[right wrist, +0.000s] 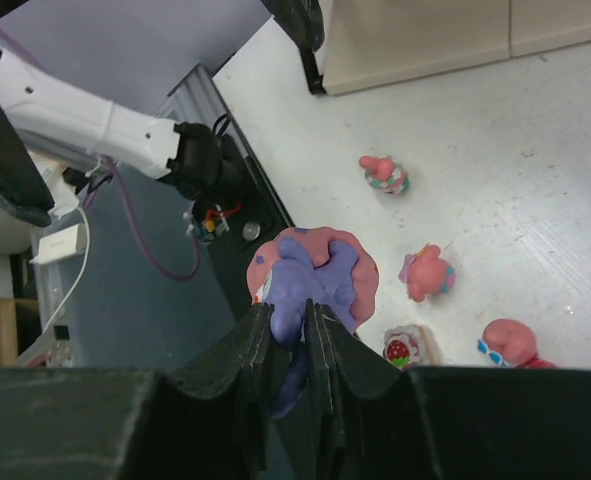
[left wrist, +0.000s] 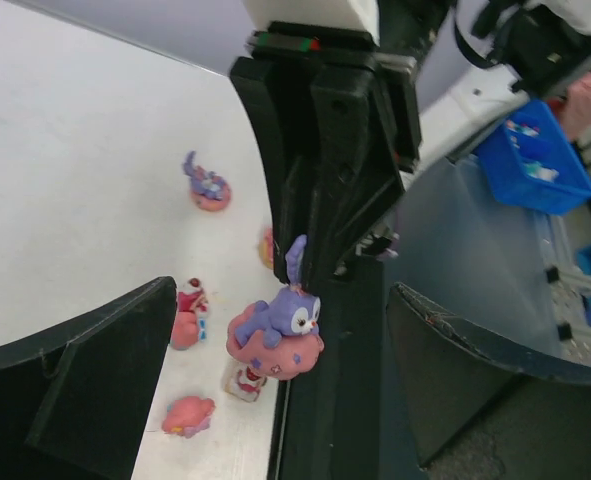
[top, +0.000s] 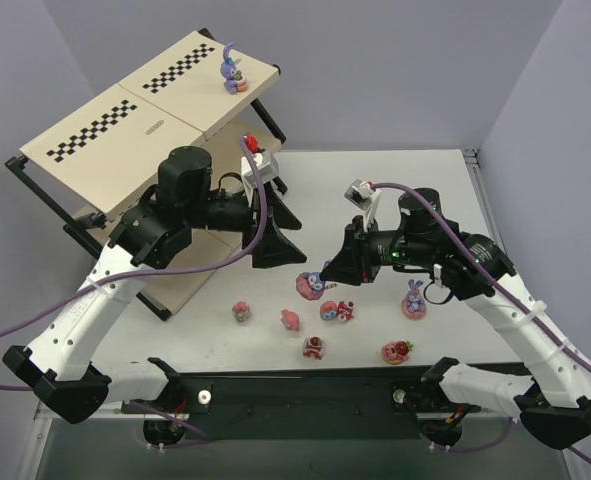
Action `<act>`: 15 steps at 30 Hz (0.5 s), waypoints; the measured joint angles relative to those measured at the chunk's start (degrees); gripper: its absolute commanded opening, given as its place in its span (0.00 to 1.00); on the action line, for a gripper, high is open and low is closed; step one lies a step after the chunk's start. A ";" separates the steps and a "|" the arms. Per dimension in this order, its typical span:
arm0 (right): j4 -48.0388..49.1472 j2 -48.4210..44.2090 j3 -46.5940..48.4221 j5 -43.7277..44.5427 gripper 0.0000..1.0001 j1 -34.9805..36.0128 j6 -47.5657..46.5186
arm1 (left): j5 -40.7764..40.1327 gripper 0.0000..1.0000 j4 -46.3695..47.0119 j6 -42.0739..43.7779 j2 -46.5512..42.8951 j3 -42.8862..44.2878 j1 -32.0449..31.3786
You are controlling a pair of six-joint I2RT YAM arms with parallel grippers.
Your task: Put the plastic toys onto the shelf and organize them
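My right gripper [top: 325, 274] is shut on the ears of a purple bunny on a pink donut base [top: 310, 286] and holds it above the table. The same bunny shows in the right wrist view [right wrist: 320, 272] and the left wrist view [left wrist: 280, 330]. My left gripper [top: 287, 240] is open and empty, facing that bunny from the left; in its own view [left wrist: 275, 400] the bunny hangs between the spread fingers [left wrist: 85, 385]. The slanted shelf [top: 105, 125] stands at the back left, with one purple bunny [top: 234, 72] on its top board and a red toy [top: 252, 143] on a lower board.
Several small pink and red figures lie on the white table near the front: [top: 241, 312], [top: 290, 320], [top: 313, 347], [top: 337, 310], [top: 397, 350]. Another purple bunny [top: 413, 298] sits beside my right arm. The black table edge [top: 305, 385] runs along the front.
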 measured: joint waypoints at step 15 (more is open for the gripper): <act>-4.66 -3.13 7.54 -3.82 0.00 4.33 -1.31 | 14.99 0.86 0.42 -3.56 0.59 -2.71 -2.36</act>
